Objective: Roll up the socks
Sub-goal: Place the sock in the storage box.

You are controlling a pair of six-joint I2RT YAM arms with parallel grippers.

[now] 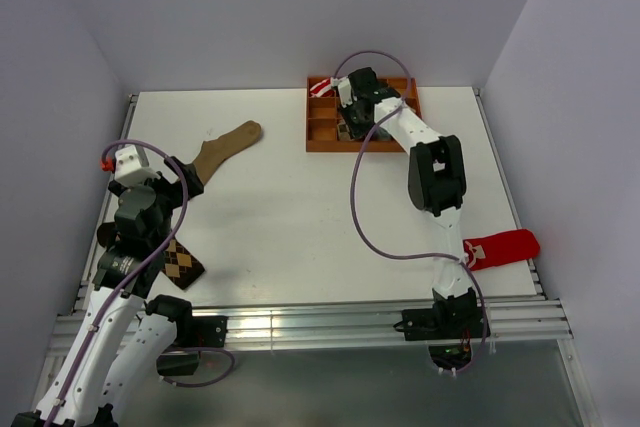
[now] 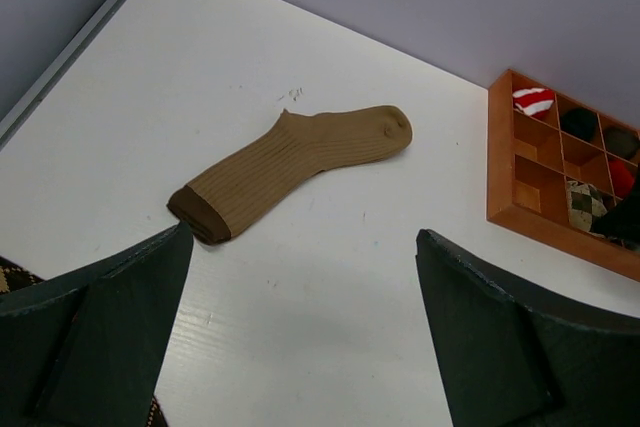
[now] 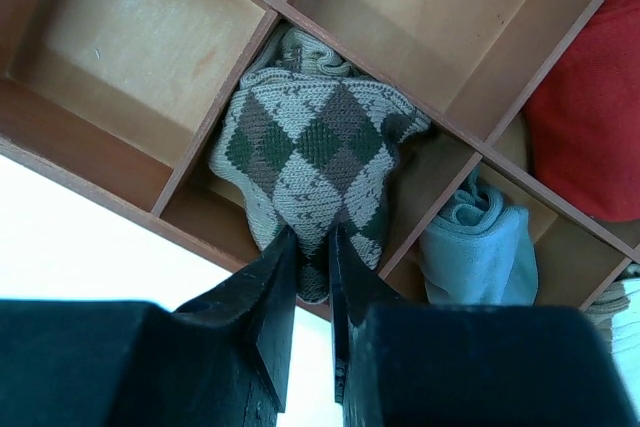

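Note:
A grey-and-green diamond-patterned argyle sock (image 3: 315, 147) lies bunched in a front compartment of the wooden tray (image 3: 215, 112), also seen from above (image 1: 345, 132). My right gripper (image 3: 312, 232) reaches into that compartment from the near side (image 1: 348, 119). Its fingers are nearly together, with the sock's lower edge pinched between them. A darker brown argyle sock (image 1: 182, 263) lies flat at the near left, partly under my left arm. My left gripper (image 2: 305, 237) hangs wide open over bare table, just short of the tan sock's dark cuff (image 1: 190, 177).
A long plain tan sock (image 2: 290, 167) lies flat on the table's far left (image 1: 228, 144). The tray (image 1: 315, 142) at the back holds a red-and-white striped sock (image 2: 533, 100), a light blue roll (image 3: 480, 242) and a red one (image 3: 590, 127). A red sock (image 1: 505, 247) lies near the right edge.

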